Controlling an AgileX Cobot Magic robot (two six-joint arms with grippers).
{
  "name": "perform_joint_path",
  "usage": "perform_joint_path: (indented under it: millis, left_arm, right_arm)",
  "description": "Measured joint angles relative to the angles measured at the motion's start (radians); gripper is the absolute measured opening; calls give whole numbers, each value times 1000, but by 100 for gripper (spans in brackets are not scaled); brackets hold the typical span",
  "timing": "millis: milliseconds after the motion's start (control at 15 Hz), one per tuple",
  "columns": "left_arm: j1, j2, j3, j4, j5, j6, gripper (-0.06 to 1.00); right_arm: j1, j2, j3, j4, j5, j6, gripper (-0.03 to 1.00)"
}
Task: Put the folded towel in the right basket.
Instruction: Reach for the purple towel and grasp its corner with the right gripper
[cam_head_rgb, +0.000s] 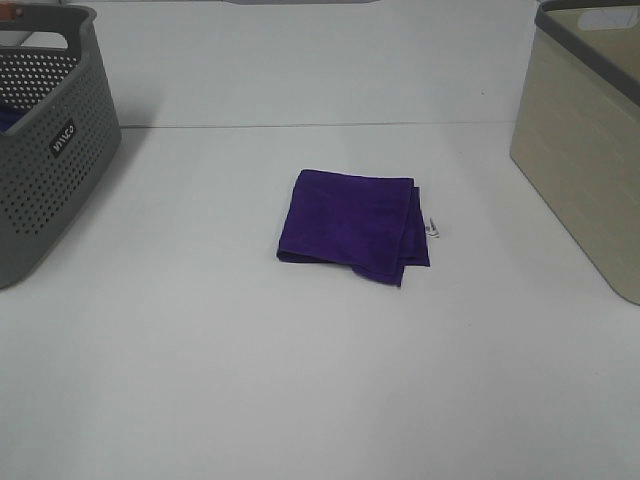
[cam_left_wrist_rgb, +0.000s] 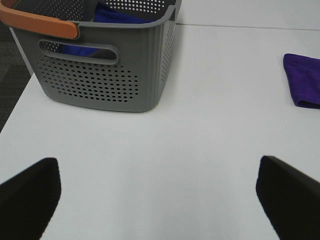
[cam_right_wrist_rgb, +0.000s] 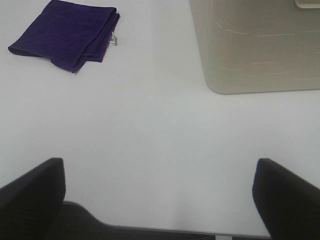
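Folded towel (cam_head_rgb: 353, 225) lies flat, well away from both sets of jaws, each spread apart.

Bright, even, diffuse light leaves the flat white tabletop (cam_head_rgb: 200, 380) a uniform pale grey-white. The folded dark purple cloth towel (cam_head_rgb: 352, 225) casts only a thin soft shadow along its near edge, and its folds read murky. Left of the towel, the grey perforated plastic basket (cam_head_rgb: 45, 160) throws a faint shadow at its base. Right of the towel, the beige ribbed plastic basket (cam_head_rgb: 580, 170) looks mildly washed out. In the wrist views, the black fingers of the left gripper (cam_left_wrist_rgb: 157, 167) and right gripper (cam_right_wrist_rgb: 159, 165) are soft, out-of-focus masses.
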Motion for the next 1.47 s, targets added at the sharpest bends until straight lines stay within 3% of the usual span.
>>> perform_joint_path:
  millis: [1067,1267,1467]
  left_arm:
    - [0,0,0,0,0,0,99]
    - [0,0,0,0,0,0,99]
    - [0,0,0,0,0,0,99]
  right_arm:
    - [0,2,0,4,1,0,98]
    - [0,141,-56,59,24,0,98]
    - [0,516,-301,219,23,0,98]
